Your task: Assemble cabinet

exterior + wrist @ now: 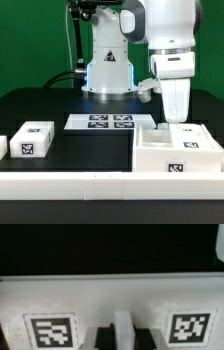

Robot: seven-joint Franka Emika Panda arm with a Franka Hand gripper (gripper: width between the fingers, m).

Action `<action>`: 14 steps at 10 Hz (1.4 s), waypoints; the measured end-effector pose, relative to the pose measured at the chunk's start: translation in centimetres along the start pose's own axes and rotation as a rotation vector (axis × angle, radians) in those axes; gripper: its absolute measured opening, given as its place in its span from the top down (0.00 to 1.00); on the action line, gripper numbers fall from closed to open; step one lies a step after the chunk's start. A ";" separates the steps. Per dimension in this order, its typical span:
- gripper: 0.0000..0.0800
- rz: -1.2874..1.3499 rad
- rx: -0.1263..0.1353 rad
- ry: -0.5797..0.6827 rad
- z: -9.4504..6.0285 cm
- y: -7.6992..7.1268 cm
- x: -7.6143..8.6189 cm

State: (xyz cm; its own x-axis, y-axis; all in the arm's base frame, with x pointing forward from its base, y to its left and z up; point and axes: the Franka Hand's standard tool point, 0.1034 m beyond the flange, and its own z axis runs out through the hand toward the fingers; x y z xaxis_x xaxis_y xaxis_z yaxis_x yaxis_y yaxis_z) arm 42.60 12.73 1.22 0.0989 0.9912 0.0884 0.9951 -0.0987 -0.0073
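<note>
The cabinet (188,150) is a large white box-shaped body with a tag on its front, standing at the exterior view's right. My gripper (176,119) comes straight down onto its far top edge. In the wrist view the cabinet (110,297) fills the lower part of the picture with two tags, and a thin white wall stands upright between my jaws. My gripper (123,336) has its dark fingers (104,335) close against both sides of that wall, so it looks shut on it.
A small white block with tags lies at the exterior view's left, with another at the far left edge (3,146). The marker board (100,122) lies flat in the middle. A white rail (70,185) runs along the front. The arm's base (108,70) stands behind.
</note>
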 end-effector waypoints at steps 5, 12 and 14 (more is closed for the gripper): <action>0.92 -0.003 0.003 -0.006 -0.2 -0.1 -0.1; 0.92 -0.051 -0.004 -0.098 -5.9 0.1 -4.1; 0.92 -0.045 0.002 -0.102 -6.0 0.6 -4.0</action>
State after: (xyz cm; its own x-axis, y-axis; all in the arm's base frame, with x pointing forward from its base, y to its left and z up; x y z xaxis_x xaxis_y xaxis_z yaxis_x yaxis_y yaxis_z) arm 42.83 8.14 6.82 0.0539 0.9985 -0.0132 0.9985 -0.0540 -0.0074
